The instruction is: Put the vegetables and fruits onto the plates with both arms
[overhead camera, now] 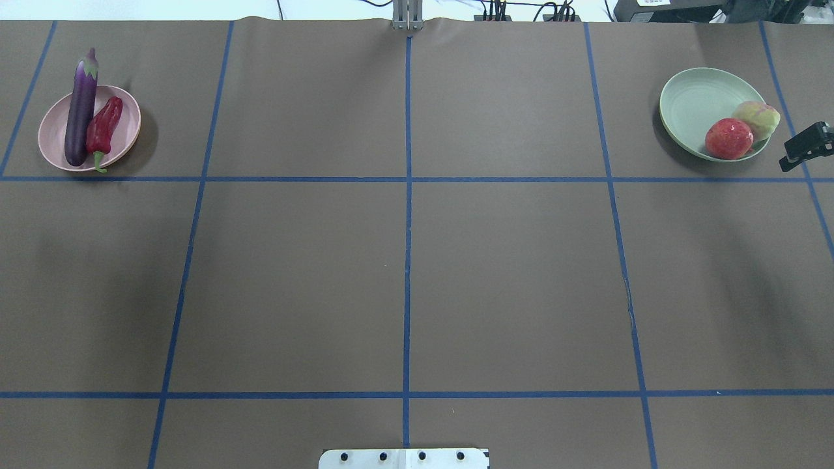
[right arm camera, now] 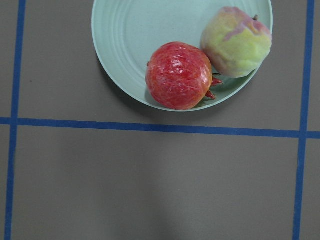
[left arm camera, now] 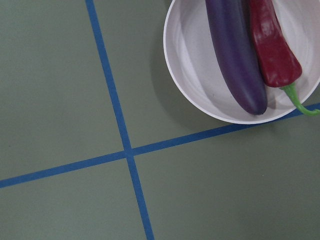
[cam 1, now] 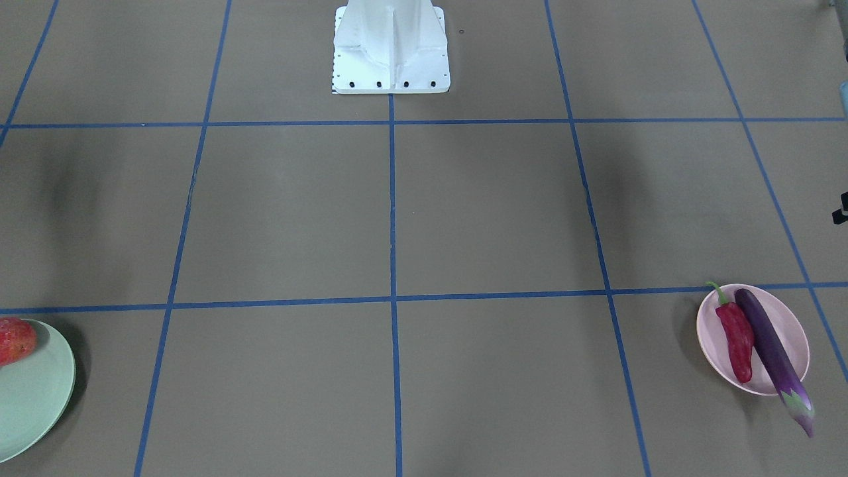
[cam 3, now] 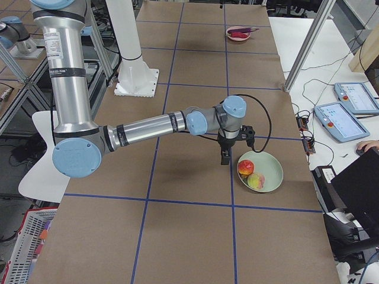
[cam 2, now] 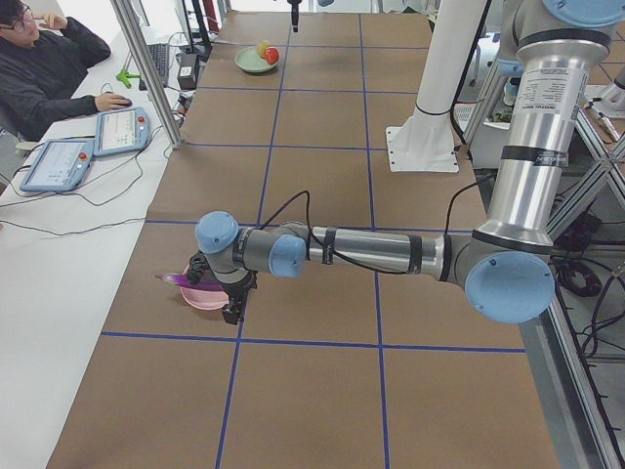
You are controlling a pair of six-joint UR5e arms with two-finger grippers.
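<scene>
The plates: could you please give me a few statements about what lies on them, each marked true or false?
1. The eggplant and the chili pepper lie side by side on the pink plate. True.
2. The eggplant fits wholly inside the pink plate's rim. False: its capped end sticks out past the rim.
3. The peach and the pomegranate sit next to each other on the green plate. True.
4. The chili pepper's green stem lies at the same end as the eggplant's cap. False: the stem is at the opposite end from the cap.
</scene>
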